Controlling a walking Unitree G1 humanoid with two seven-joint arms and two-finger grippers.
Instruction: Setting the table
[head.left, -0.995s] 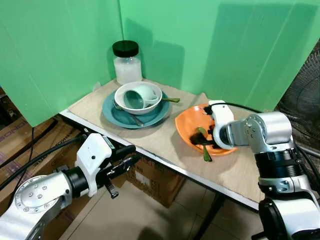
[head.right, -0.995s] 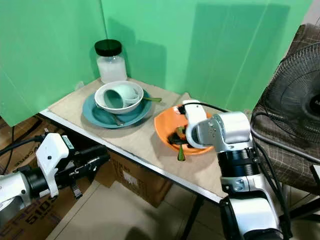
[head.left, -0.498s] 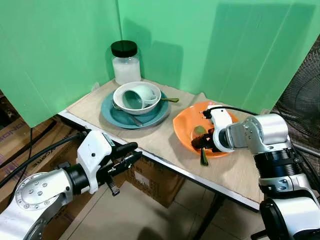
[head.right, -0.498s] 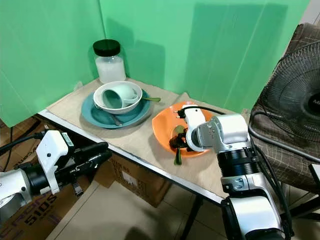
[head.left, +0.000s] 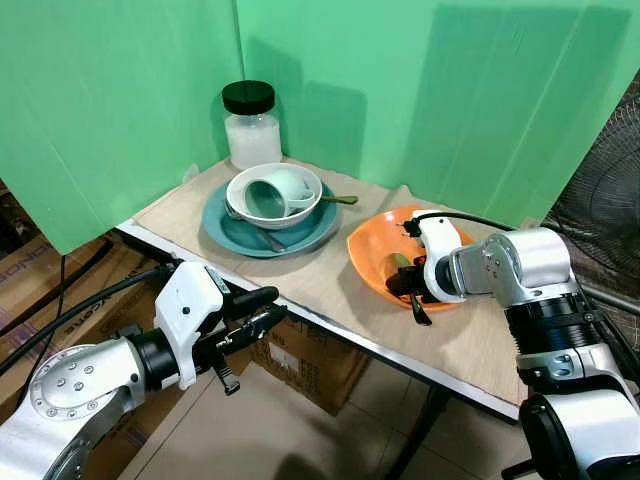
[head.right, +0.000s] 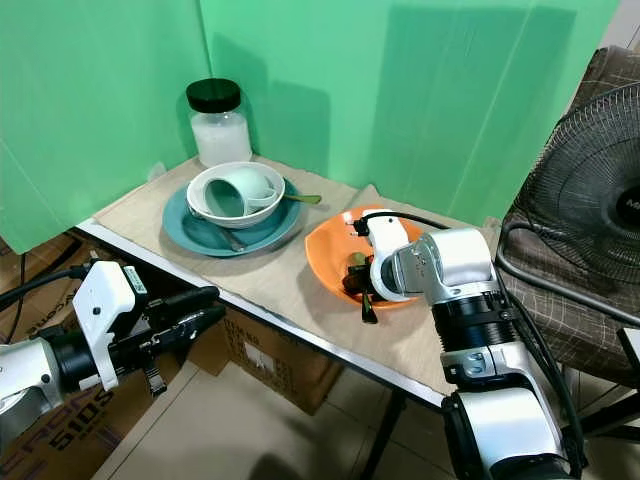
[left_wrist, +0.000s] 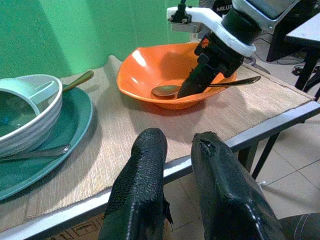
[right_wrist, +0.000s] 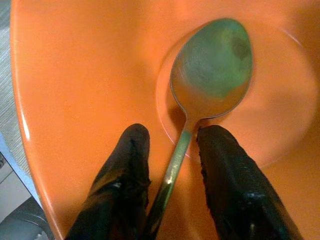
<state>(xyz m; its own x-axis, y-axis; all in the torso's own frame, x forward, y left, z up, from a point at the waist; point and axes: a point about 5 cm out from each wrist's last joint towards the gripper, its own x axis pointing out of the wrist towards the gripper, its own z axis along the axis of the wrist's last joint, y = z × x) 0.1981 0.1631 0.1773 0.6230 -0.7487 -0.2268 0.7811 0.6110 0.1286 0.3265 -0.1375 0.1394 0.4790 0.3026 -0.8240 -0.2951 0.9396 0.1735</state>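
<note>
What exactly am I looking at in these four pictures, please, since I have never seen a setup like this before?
This is a humanoid robot with two silver arms, each ending in a gripper of two long black fingers. The two wide pictures come from the stereo camera on its head, looking down at a narrow table covered by a beige woven mat. The two close pictures come from cameras on its wrists, looking along the fingers.

On the mat lie a teal plate carrying a white ribbed bowl with a pale green mug tipped inside it, a white jar with a black lid behind, and an orange bowl.

The right gripper is inside the orange bowl, its fingers either side of a metal spoon's handle. The left gripper hangs open in front of the table edge, holding nothing.
</note>
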